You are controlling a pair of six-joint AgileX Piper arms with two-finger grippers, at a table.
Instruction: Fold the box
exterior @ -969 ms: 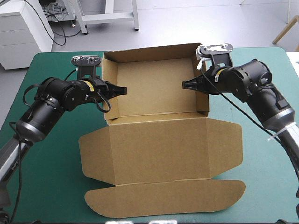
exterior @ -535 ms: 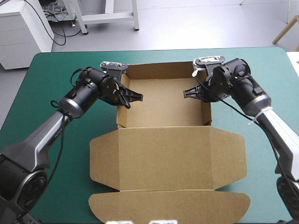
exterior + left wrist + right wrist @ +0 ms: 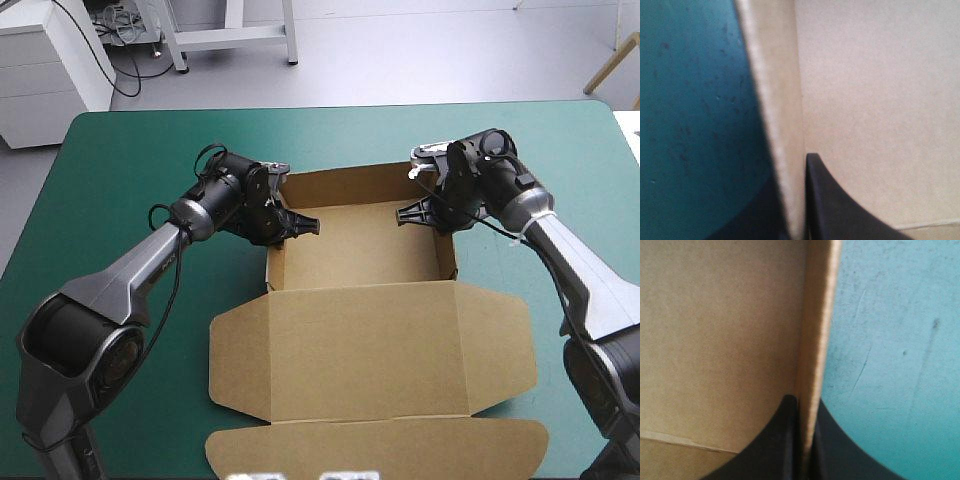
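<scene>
Teal-green cover [image 3: 120, 180] spans the table, and nothing lies on it around the work.

Brown box [image 3: 355, 250] sits at the middle of the table as an open tray. The tray part lies toward the far edge with its walls raised. The lid [image 3: 370, 350] lies flat on the cover toward the near edge, its rounded tuck flap [image 3: 375, 450] outermost.

Left gripper [image 3: 300, 226] reaches over the left wall [image 3: 270, 240]. The left wrist view shows its fingers [image 3: 840, 210] all but pressed together, pinching that wall, one finger inside the tray and one outside over the cover.

Right gripper [image 3: 408, 213] is set the same way on the right wall [image 3: 446, 240]. The right wrist view shows its fingers [image 3: 785, 440] pinching the board edge from both sides.

Risks, as judged:
- Each hold takes only a narrow strip of board, with just the fingertips reaching past the wall. A pull along the wall could let the board slide out of the pinch.
- If the two arms move unevenly, the tray is likely to skew or rack, and a corner could come untucked.
- An outward pull on either wall would splay it and could undo the raised form.
- If the tray is lifted, the broad lid would hang from its hinge line and load both pinches. The board could crease at the fingers or drop.
- If the box is dragged, the lid may catch on the cover and buckle.
</scene>
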